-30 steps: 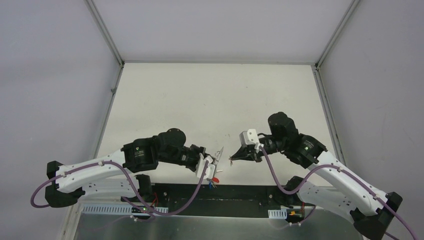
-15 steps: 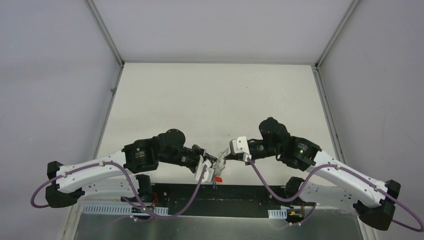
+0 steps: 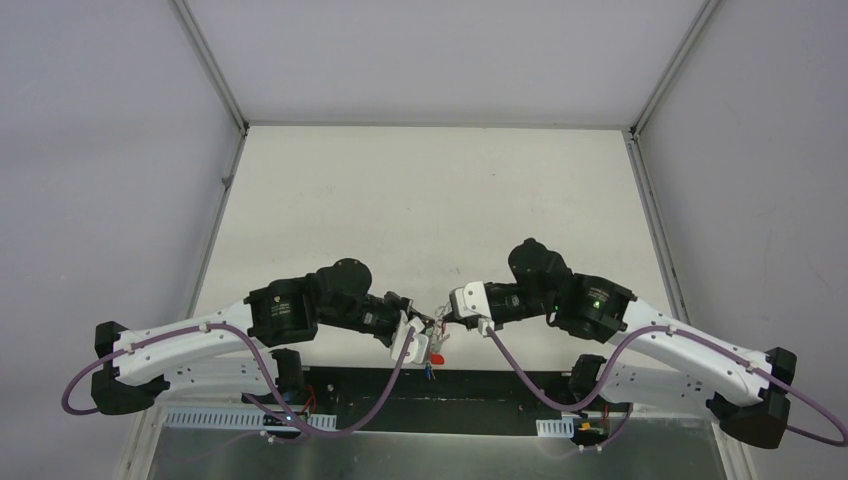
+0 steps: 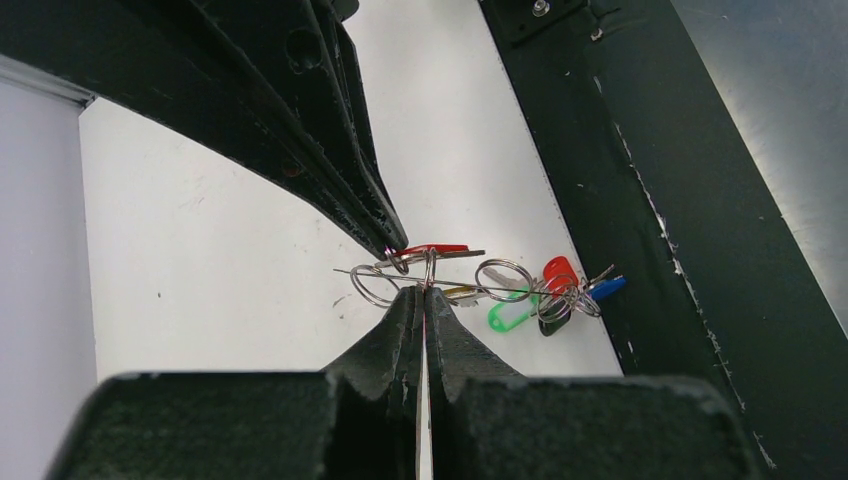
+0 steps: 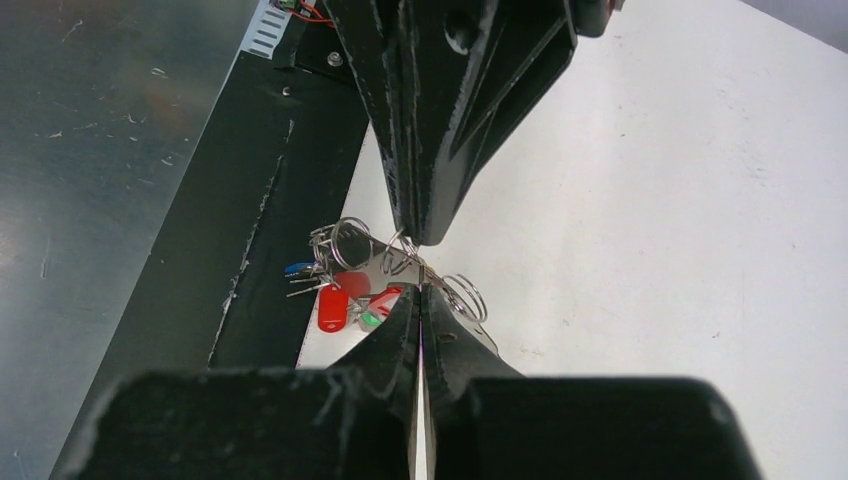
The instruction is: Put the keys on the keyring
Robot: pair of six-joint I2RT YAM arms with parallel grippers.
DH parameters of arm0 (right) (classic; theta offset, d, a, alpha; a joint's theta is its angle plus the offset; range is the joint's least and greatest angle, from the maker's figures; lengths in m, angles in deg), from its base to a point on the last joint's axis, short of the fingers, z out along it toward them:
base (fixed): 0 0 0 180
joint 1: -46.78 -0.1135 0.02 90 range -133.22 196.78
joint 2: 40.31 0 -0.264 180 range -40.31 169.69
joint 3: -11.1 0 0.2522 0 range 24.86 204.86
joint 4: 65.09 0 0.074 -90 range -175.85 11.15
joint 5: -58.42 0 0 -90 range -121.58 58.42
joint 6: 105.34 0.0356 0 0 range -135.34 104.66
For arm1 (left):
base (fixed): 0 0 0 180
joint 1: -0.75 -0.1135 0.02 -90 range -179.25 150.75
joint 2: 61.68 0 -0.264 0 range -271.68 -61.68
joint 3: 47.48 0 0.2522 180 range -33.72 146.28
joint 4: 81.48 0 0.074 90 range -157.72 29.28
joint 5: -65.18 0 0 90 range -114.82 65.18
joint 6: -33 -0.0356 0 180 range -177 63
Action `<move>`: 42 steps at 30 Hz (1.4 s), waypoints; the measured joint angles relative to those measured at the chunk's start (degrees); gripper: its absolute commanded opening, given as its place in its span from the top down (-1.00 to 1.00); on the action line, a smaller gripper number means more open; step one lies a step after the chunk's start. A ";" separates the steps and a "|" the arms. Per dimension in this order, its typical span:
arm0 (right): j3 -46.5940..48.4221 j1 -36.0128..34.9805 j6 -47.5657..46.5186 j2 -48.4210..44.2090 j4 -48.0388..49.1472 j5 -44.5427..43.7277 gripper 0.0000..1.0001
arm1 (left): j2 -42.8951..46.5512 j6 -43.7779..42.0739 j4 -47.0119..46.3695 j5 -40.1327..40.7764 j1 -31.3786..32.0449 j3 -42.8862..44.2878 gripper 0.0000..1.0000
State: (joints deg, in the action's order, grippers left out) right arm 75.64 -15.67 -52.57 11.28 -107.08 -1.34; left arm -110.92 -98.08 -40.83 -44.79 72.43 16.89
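White table (image 3: 420, 190) and grey walls surround the work, which sits at the near edge beside the black base plate (image 4: 640, 150). The left end effector (image 4: 424, 292) is pinched fully shut on the thin silver wire keyring (image 4: 462, 289). A green-headed key (image 4: 508, 316), a blue-headed key (image 4: 606, 287) and a hanging red-headed key (image 4: 558, 272) appear threaded already. The right end effector (image 5: 420, 292), equally shut, seemingly grips a second red-headed key (image 4: 432, 249) at the wire, not yet on. No writing is legible.

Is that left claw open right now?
No: in its own wrist view, the left claw has its two fingers pressed together at the tips, with no gap showing between them.
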 measured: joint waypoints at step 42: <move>-4.66 -8.48 -9.94 -4.81 1.40 -6.82 0.46 | -0.20 6.03 -1.20 0.07 0.35 0.00 1.00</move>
State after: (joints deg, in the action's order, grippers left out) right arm 70.99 -24.15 -62.52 6.47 -105.68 -8.16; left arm -111.11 -92.05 -42.03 -44.72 72.78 16.89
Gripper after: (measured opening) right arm 0.057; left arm 0.008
